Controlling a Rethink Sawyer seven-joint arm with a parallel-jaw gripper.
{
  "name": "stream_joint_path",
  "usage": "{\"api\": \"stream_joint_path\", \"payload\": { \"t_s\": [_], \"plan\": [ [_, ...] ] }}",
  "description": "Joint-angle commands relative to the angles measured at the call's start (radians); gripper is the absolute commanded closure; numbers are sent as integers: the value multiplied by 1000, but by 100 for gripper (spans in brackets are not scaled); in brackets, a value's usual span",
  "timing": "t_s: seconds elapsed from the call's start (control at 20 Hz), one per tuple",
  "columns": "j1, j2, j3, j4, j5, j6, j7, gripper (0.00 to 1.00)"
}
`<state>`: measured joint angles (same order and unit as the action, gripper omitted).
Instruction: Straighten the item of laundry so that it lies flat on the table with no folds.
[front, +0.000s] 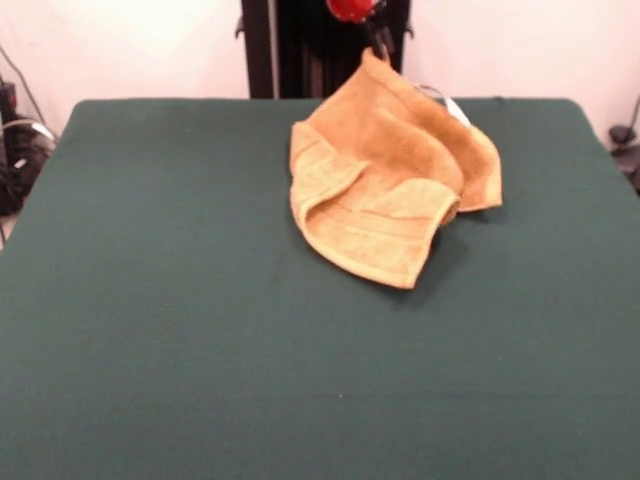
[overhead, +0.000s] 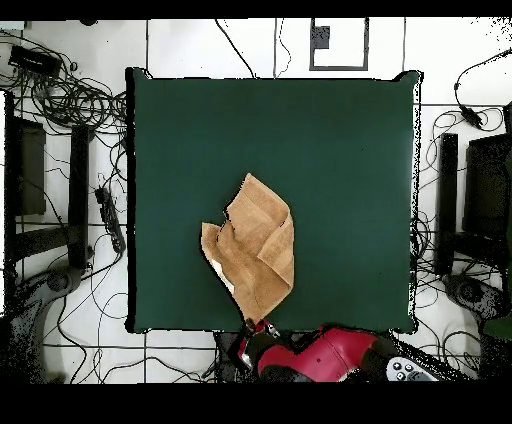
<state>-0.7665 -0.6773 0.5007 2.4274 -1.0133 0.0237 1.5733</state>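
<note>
The orange-tan towel (front: 390, 170) lies crumpled at the table's far side in the front view, with its near edges folded over on themselves. One corner is drawn up to a peak at my gripper (front: 378, 45), which is shut on that corner just above the far table edge. In the overhead view the towel (overhead: 258, 250) stretches from the table's middle down to the gripper (overhead: 262, 328) at the bottom edge. The dark green table (front: 200, 330) also shows in the overhead view (overhead: 340, 150).
The black pedestal (front: 300, 50) stands behind the far edge. The red arm (overhead: 330, 355) lies along the table's bottom edge in the overhead view. Cables (overhead: 60, 90) and dark equipment (overhead: 480, 200) lie on the floor around the table.
</note>
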Motion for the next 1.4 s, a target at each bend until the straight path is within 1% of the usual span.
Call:
{"api": "stream_joint_path", "payload": {
  "t_s": [0.05, 0.25, 0.4, 0.55, 0.6, 0.75, 0.95, 1.1, 1.25, 1.4],
  "plan": [
    [-8, -4, 26, 25, -88, 118, -25, 100],
    [34, 38, -62, -8, -201, 71, 17, 100],
    [69, 46, -106, -26, -250, 36, 49, 100],
    [139, 75, -191, -75, -314, -52, 85, 100],
    [156, 95, -234, -99, -339, -91, 87, 100],
    [174, 120, -288, -126, -356, -148, 76, 100],
    [209, 200, -400, -191, -353, -251, 19, 100],
    [222, 236, -456, -210, -329, -310, -20, 100],
    [269, 317, -548, -252, -253, -422, -87, 100],
    [295, 421, -632, -294, -175, -543, -170, 100]
  ]
}}
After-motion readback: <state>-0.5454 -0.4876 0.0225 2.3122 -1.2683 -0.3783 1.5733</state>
